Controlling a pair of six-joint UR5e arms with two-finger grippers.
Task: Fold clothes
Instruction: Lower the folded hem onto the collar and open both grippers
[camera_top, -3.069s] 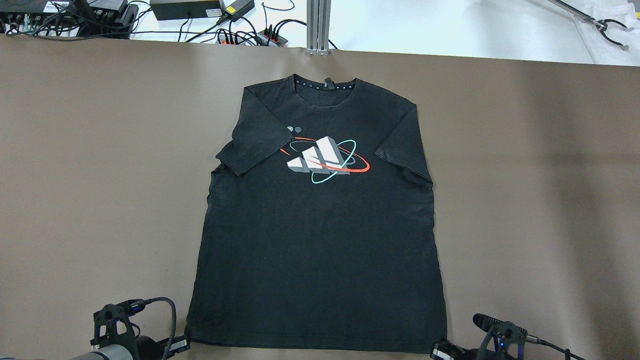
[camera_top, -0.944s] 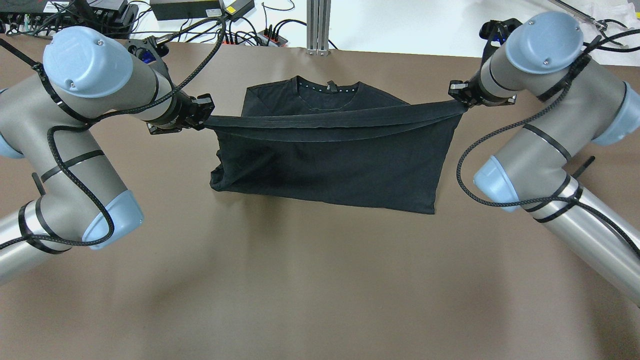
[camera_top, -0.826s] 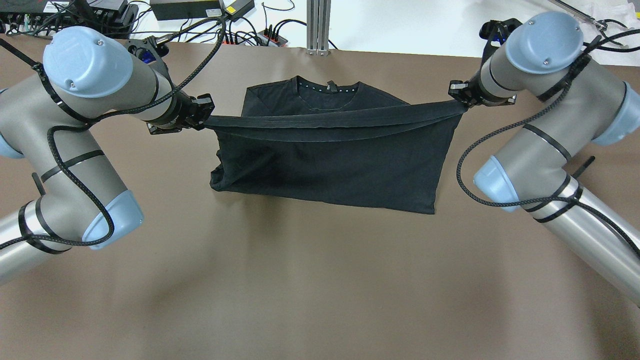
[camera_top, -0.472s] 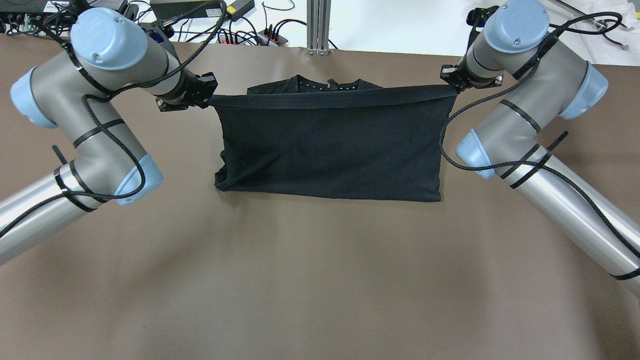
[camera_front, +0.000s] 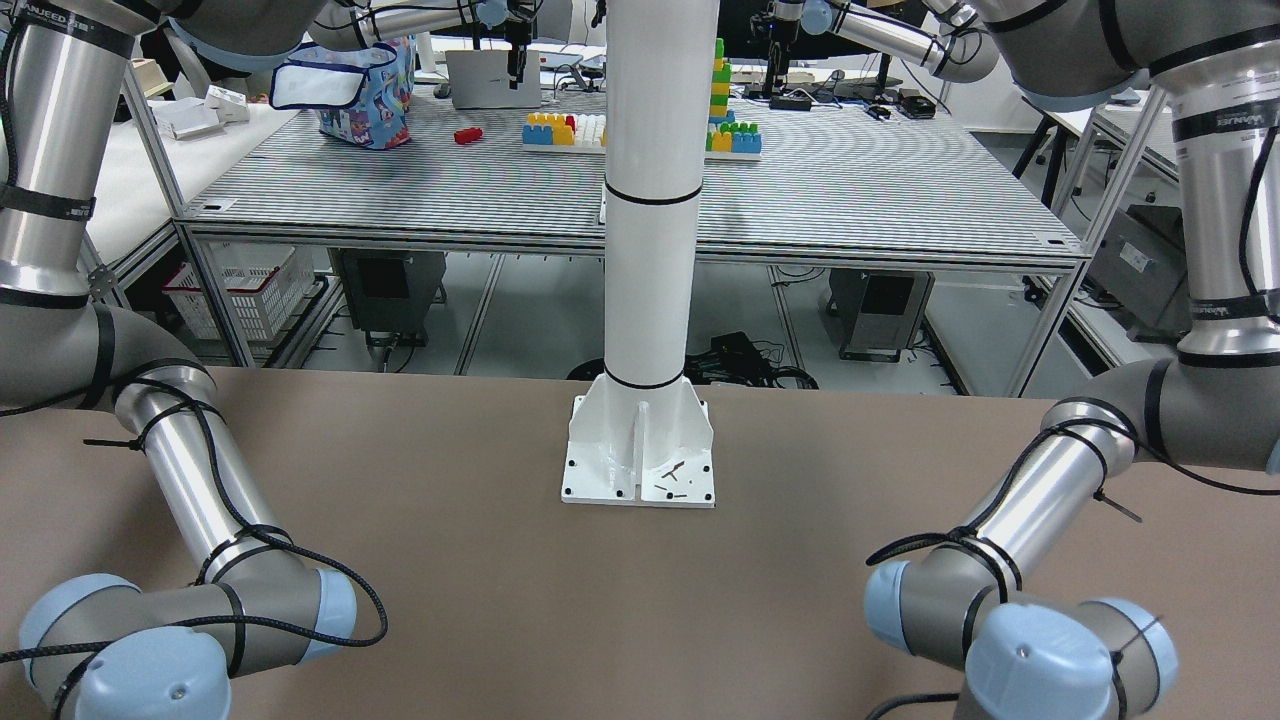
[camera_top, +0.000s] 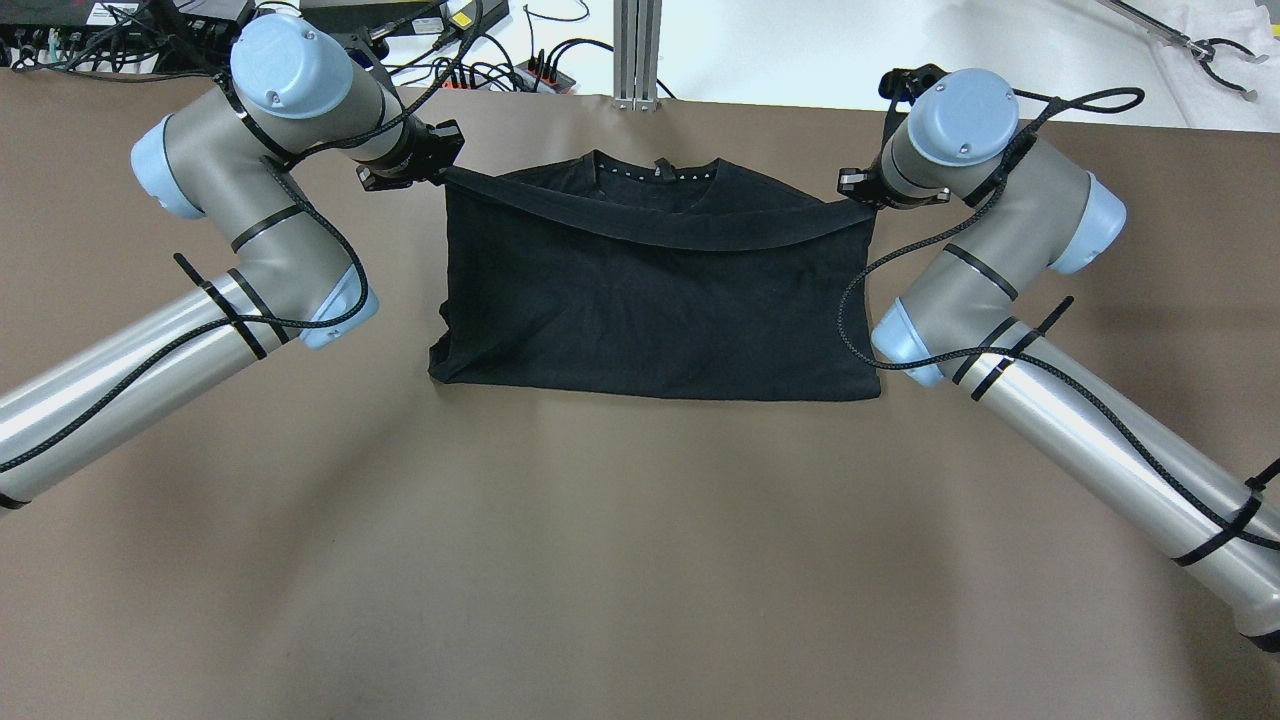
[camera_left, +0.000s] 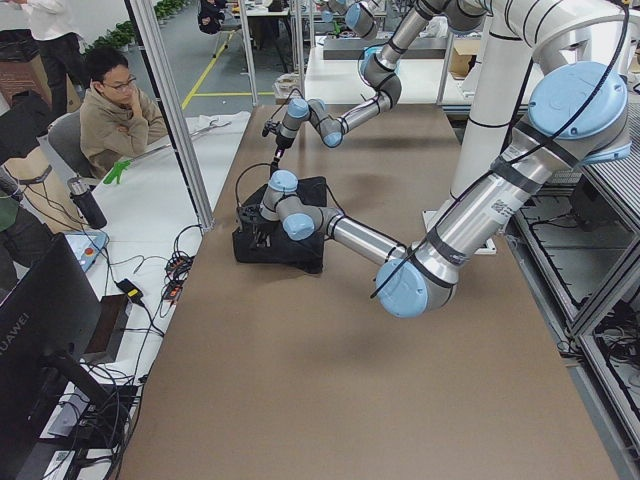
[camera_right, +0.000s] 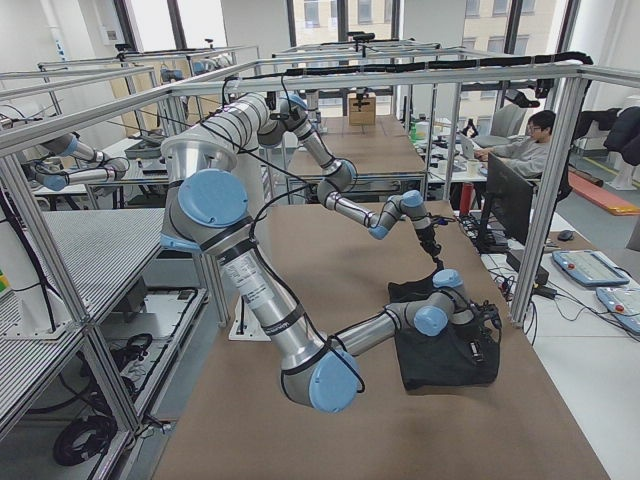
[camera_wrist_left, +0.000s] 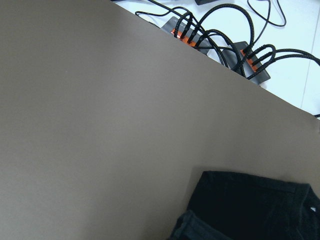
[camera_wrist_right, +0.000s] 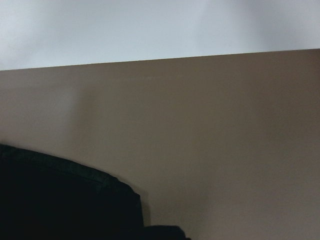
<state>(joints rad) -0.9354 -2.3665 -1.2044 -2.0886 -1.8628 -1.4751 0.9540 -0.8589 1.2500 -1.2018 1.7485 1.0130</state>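
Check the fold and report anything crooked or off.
On the black T-shirt, the hem, held at its corners by the left end effector and right end effector, sags in the middle instead of running straight below the collar. At the fold line's left corner, fabric bulges out, so that corner is not square.

My left arm (camera_top: 100, 375) and right arm (camera_top: 1100, 440): bare silver tubes, matt grey joint housings, and round pale-blue caps (camera_top: 290, 50) with small screws on their faces. A black braided cable (camera_top: 340, 240) runs along each arm, strapped with black ties (camera_top: 1215, 532). The wrist hardware is black. My column (camera_front: 650, 200) is white, on a screwed base plate (camera_front: 638, 470).
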